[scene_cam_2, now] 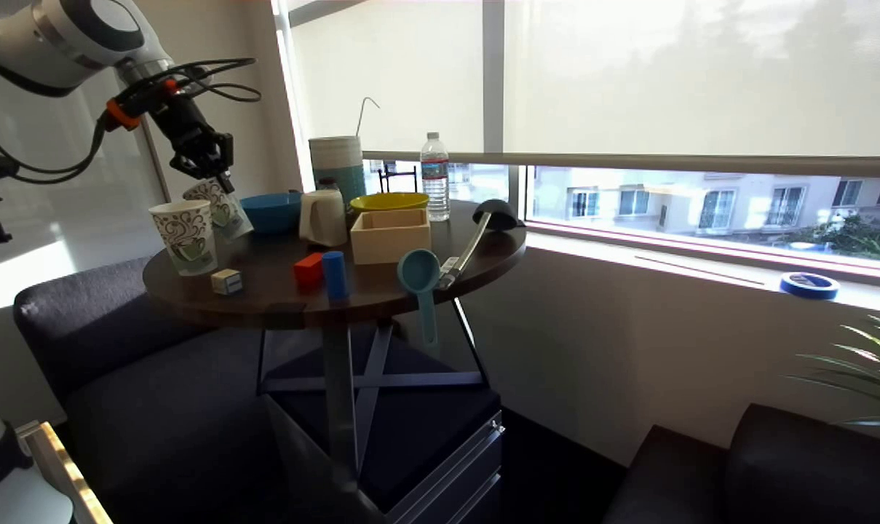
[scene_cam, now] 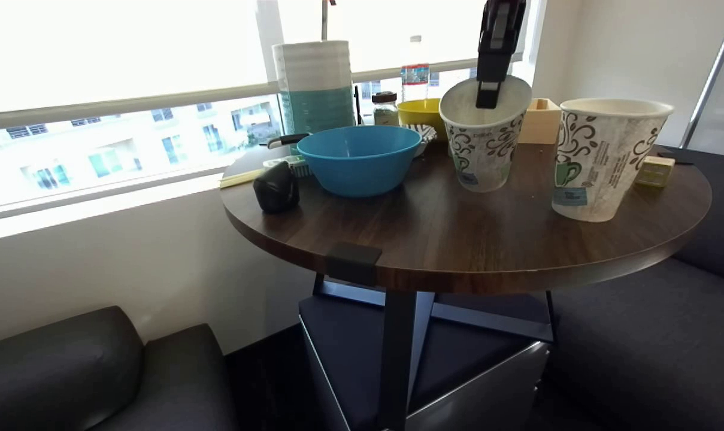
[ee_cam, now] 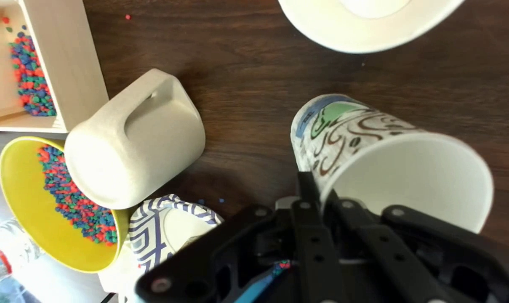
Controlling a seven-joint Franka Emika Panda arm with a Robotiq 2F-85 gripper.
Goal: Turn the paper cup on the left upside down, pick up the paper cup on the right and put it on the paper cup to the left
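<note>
My gripper is shut on the rim and wall of a patterned white paper cup, one finger inside the cup and one outside. That cup leans over with its mouth turned up toward the wrist camera; in an exterior view its tilt shows too, with the gripper reaching into it from above. I cannot tell whether its base touches the table. Beside it stands the other paper cup, upright, mouth up, apart from the held one. Only its rim and inside show at the top of the wrist view.
Close around the held cup are a blue bowl, an off-white mug and a patterned paper bowl. A yellow bowl and a wooden box stand farther off. A small wooden block sits near the upright cup.
</note>
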